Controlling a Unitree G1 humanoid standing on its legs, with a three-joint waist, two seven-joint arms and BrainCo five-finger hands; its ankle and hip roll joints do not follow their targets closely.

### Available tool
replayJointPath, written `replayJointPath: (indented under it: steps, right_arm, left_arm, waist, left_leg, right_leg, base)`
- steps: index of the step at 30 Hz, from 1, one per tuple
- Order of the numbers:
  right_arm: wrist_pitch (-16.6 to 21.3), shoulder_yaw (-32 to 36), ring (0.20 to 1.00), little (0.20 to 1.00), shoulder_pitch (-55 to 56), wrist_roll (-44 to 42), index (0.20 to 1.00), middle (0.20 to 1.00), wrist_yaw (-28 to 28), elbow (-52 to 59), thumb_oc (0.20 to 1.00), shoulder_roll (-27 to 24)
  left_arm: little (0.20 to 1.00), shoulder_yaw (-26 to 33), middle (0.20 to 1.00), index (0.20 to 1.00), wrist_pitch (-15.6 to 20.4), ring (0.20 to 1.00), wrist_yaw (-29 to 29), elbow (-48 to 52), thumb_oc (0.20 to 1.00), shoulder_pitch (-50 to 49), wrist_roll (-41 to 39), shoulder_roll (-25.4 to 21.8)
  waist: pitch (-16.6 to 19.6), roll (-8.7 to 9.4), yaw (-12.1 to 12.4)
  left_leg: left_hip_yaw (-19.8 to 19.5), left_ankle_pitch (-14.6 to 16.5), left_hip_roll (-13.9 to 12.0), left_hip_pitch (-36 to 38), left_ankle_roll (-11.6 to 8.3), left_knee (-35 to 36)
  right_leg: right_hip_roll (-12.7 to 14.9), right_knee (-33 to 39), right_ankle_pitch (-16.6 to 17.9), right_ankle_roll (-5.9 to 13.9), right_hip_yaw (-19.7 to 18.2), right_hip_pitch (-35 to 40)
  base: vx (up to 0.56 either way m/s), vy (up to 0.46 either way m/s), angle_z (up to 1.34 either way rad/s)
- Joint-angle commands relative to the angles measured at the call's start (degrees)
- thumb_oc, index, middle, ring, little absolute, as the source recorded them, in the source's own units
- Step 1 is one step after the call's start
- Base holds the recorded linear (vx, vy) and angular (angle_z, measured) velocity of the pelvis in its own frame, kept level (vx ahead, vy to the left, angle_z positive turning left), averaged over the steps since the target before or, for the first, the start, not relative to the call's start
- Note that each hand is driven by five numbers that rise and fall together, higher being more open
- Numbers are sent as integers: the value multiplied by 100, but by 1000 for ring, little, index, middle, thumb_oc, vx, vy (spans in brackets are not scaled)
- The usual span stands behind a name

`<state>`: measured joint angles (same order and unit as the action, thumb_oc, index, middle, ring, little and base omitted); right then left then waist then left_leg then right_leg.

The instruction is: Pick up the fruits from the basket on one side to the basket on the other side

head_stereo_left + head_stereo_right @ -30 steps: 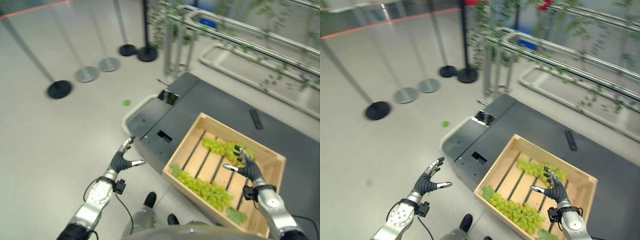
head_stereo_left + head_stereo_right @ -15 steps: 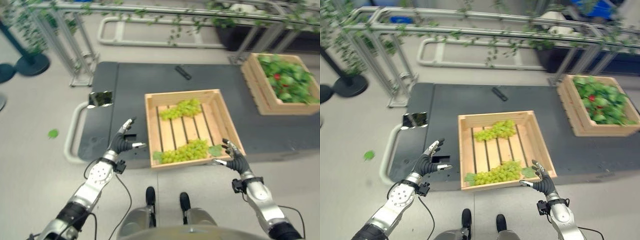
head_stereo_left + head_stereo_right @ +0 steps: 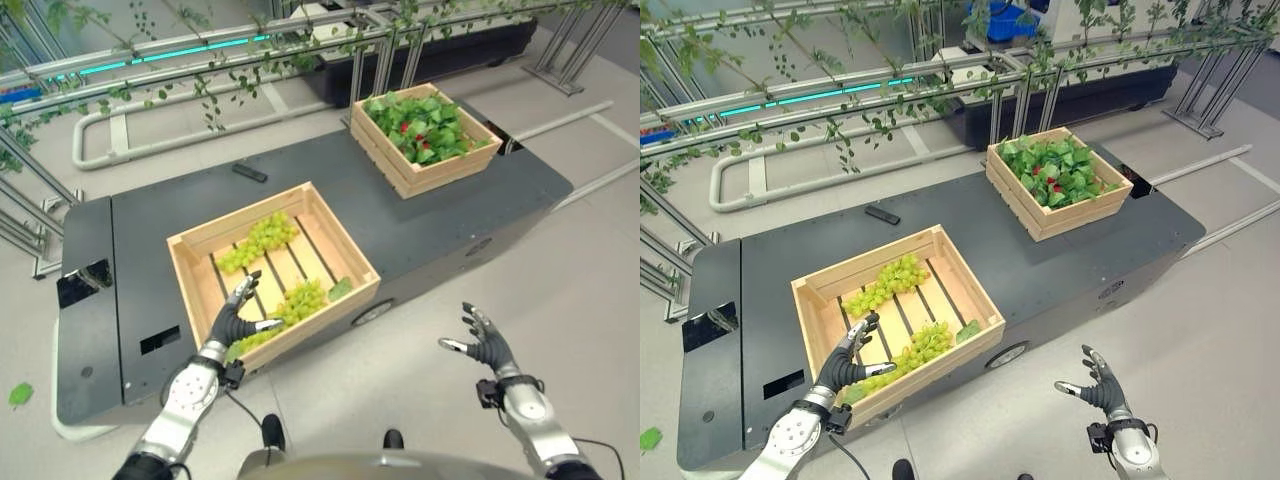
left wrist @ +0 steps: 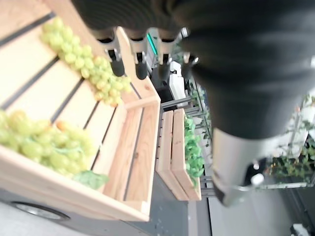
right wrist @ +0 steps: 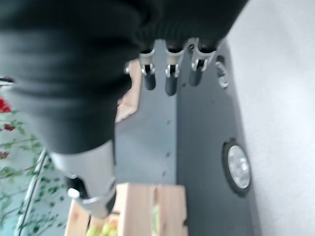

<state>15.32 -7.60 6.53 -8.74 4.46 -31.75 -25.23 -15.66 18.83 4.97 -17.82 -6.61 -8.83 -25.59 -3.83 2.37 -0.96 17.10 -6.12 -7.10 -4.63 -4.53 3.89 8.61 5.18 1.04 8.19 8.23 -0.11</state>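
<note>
Pale slatted wood framed the nearer crate (image 3: 345,262), an open box that stood toward the front edge of the dark grey low platform (image 3: 420,225) and held two bunches of green grapes: one bunch (image 3: 257,240) lay by its back wall, the other (image 3: 290,305) along its front wall with a green leaf (image 3: 340,289) just beside it. The robot's left hand (image 3: 236,320) hovered over the crate's front left corner, near the front bunch but holding nothing, its fingers spread and relaxed with the thumb (image 3: 267,324) stretched apart; its own wrist view showed the dark fingertips (image 4: 118,66) above the back bunch. The right hand (image 3: 487,347) hung over the pale grey floor (image 3: 560,280) in front of the platform, well apart from both crates, its fingers likewise loosely spread and empty. A second wooden crate (image 3: 400,178), filled with green leaves and small red fruits (image 3: 424,124), sat toward the platform's back right corner. A small black bar-shaped object (image 3: 250,172) lay on the platform behind the nearer crate. Behind the platform ran a grey metal railing (image 3: 840,90) draped with green vine, and a loose green leaf (image 3: 20,394) lay on the floor off the platform's left end.
</note>
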Motion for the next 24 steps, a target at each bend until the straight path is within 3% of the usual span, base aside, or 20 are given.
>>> replayJointPath:
  steps: [1,10,24]
  right_arm:
    - [151,-81,1000,1000,-466,-302,1000,1000,-85,210,1000,-37]
    - [206,6,1000,1000,-202,-533,1000,1000,-30,247,1000,13]
    - [160,-96,1000,1000,-186,-601,1000,1000,-14,176,1000,255]
  left_arm:
    - [1000,445,1000,1000,123,1000,71,-305,1000,129,-250,-122]
    - [1000,285,1000,1000,9,1000,97,-670,1000,119,-237,85]
    - [1000,365,1000,1000,-18,1000,267,-1110,1000,161,-159,95]
  waist:
    - [-77,180,-29]
    - [-74,95,-73]
    - [42,116,-66]
  left_leg:
    - [-65,583,-86,224,29,-456]
    - [-243,278,-309,252,-189,-372]
    - [-504,412,-50,381,-58,-137]
  right_leg:
    - [27,-300,296,243,-10,-587]
    - [-174,-100,147,79,425,-142]
    - [-18,-213,131,118,308,-100]
  base:
    - [57,-166,-6]
    - [60,-98,18]
    - [23,26,8]
